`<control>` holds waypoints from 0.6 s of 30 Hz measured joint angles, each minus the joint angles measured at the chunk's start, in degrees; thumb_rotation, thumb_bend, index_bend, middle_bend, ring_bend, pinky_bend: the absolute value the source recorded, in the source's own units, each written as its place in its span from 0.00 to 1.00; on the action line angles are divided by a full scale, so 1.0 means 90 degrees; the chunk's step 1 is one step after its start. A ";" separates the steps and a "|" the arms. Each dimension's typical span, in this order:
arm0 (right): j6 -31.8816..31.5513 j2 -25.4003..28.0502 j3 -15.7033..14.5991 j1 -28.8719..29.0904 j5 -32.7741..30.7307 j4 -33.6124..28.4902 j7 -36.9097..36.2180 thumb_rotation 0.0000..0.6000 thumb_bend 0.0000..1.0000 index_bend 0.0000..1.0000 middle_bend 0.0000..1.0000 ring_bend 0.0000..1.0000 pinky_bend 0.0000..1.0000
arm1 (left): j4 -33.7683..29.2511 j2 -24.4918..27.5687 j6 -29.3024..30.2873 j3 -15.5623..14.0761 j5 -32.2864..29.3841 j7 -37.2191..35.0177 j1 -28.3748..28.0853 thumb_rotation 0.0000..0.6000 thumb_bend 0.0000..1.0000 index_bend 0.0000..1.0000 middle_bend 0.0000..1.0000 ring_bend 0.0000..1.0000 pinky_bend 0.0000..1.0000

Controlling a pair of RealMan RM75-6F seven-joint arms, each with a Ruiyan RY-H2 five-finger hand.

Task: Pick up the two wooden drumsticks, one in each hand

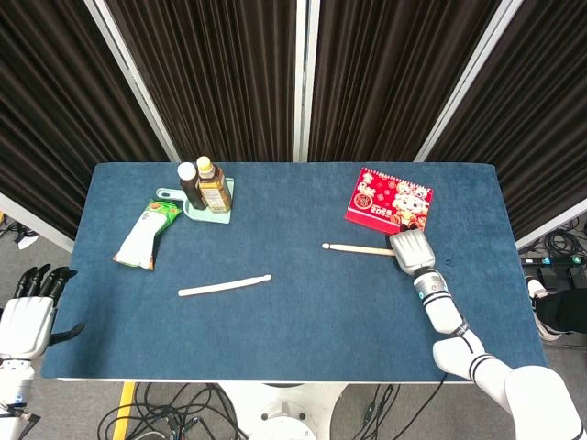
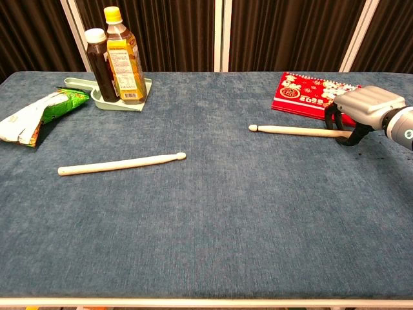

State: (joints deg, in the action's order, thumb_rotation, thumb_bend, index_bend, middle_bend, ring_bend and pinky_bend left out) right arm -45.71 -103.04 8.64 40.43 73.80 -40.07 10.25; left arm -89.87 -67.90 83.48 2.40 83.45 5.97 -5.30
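Observation:
Two pale wooden drumsticks lie on the blue table. One drumstick (image 1: pixel 225 285) (image 2: pixel 119 164) is left of centre, with no hand near it. The other drumstick (image 1: pixel 358 247) (image 2: pixel 293 130) lies flat at the right, its tip pointing left. My right hand (image 1: pixel 413 249) (image 2: pixel 364 110) covers its butt end, and the dark fingers (image 2: pixel 337 124) curl down around the stick. My left hand (image 1: pixel 27 312) hangs off the table's left edge with its fingers apart, holding nothing. It does not show in the chest view.
A red calendar (image 1: pixel 390 199) (image 2: pixel 310 93) lies just behind the right hand. At the back left, two bottles (image 1: pixel 206 183) (image 2: pixel 116 55) stand in a green tray (image 1: pixel 220 215) (image 2: pixel 119 103), with a snack bag (image 1: pixel 145 235) (image 2: pixel 35 116) beside it.

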 measured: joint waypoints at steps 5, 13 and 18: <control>-0.0032 0.0045 0.0003 0.0035 0.0068 -0.0044 -0.0142 1.00 0.57 0.57 0.53 0.30 0.29 | 0.0032 -0.0026 -0.0059 0.0076 -0.0023 -0.0009 -0.0088 1.00 0.09 0.22 0.16 0.07 0.12; -0.0429 0.0624 0.0016 -0.0013 0.0303 -0.0848 -0.0517 1.00 0.63 0.60 0.56 0.33 0.31 | -0.0015 -0.0195 -0.0561 0.0445 -0.0056 -0.0008 -0.0717 1.00 0.10 0.35 0.33 0.41 0.54; -0.0736 0.1483 0.0174 -0.0074 0.0345 -0.1953 -0.0624 1.00 0.63 0.60 0.56 0.33 0.31 | -0.0223 -0.0479 -0.1097 0.0648 -0.0378 0.0457 -0.1147 1.00 0.13 0.39 0.38 0.52 0.73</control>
State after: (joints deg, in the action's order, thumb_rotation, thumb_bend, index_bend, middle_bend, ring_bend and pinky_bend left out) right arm -52.33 -89.69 10.21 39.77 76.91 -57.65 4.63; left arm -91.88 -72.21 73.60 8.23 80.05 10.08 -15.62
